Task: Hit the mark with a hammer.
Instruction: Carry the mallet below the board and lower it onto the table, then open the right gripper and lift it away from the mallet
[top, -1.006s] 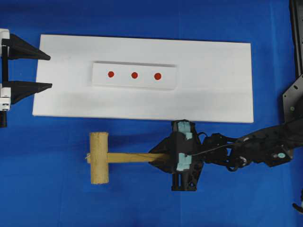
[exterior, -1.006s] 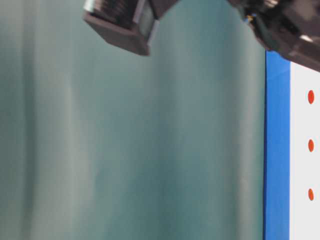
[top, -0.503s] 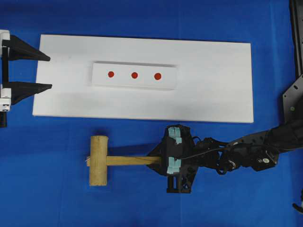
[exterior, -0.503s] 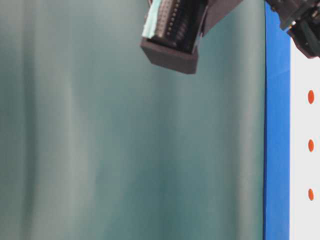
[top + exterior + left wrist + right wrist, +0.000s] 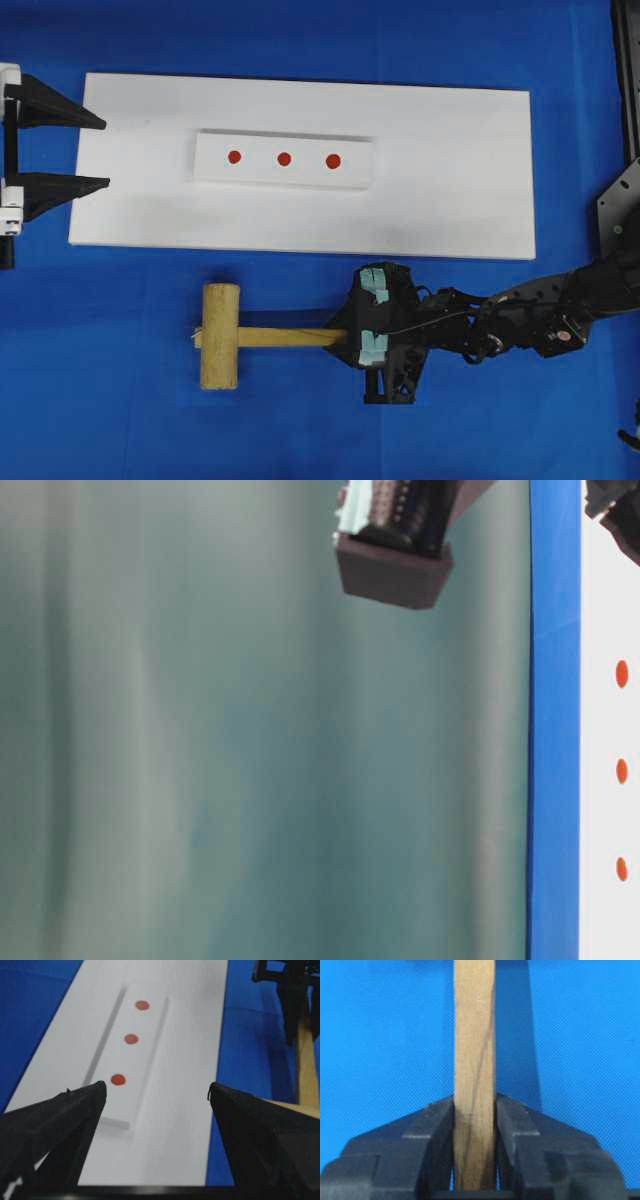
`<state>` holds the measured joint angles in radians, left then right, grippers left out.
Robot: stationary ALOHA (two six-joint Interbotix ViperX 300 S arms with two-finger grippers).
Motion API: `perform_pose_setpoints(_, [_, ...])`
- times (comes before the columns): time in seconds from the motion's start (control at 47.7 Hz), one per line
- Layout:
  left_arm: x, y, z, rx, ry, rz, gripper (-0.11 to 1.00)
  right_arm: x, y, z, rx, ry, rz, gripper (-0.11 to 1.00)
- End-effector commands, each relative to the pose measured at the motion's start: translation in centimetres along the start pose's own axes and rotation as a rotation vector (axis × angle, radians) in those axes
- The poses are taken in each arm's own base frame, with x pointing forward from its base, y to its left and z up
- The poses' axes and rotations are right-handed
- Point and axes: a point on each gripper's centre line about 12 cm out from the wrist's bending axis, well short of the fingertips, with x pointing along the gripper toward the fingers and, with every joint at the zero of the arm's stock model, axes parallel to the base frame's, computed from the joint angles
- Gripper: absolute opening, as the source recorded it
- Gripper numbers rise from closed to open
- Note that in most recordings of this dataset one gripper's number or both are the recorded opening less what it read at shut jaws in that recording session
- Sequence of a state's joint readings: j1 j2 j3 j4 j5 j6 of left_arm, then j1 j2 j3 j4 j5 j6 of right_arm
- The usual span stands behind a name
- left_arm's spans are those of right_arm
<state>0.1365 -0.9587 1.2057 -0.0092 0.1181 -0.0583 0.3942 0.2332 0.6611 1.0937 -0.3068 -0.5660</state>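
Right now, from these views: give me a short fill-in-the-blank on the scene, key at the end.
1. The right gripper is shut on the hammer by its ____.
2. The white strip carries ____ red dots.
3. The left gripper has its jaws ____.

Missing words: handle; three; open

The hammer (image 5: 221,336) looks like pale, matt, grained wood — the tablecloth (image 5: 100,400) a finely textured blue fabric

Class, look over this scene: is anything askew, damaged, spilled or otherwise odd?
Nothing stands out. The hammer lies off the white board, its handle clamped squarely by the right gripper. The strip with three red dots sits straight on the board, and the left gripper waits open.
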Motion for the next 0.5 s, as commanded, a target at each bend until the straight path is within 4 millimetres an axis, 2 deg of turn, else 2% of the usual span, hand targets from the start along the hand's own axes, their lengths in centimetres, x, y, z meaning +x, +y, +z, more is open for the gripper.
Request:
perform_pose_setpoints(0.0, [0.09,0.03,0.43,-0.003,-0.011,0.002,0.81,0.04,-0.02,0.25,-0.001,-0.008,-0.001,0.08])
perform_pose_setpoints(0.147, [0.09,0.03,0.41,-0.003,-0.009,0.002,0.81,0.96,-0.56,-0.52,-0.006,0.014,-0.022,0.08])
perform_pose_setpoints(0.314, [0.09,0.03,0.41,-0.003,-0.009,0.002,0.81,1.02,-0.59,-0.71,-0.007,0.022,-0.022,0.09])
perform_pose_setpoints(0.377, [0.09,0.00,0.43,-0.004,-0.011,0.000,0.81,0.98,-0.61,-0.72,-0.007,0.022,-0.022,0.14])
perform_pose_setpoints(0.482, [0.09,0.00,0.41,-0.002,-0.009,0.001,0.81,0.91,-0.58,-0.62,-0.008,0.019,-0.020,0.35])
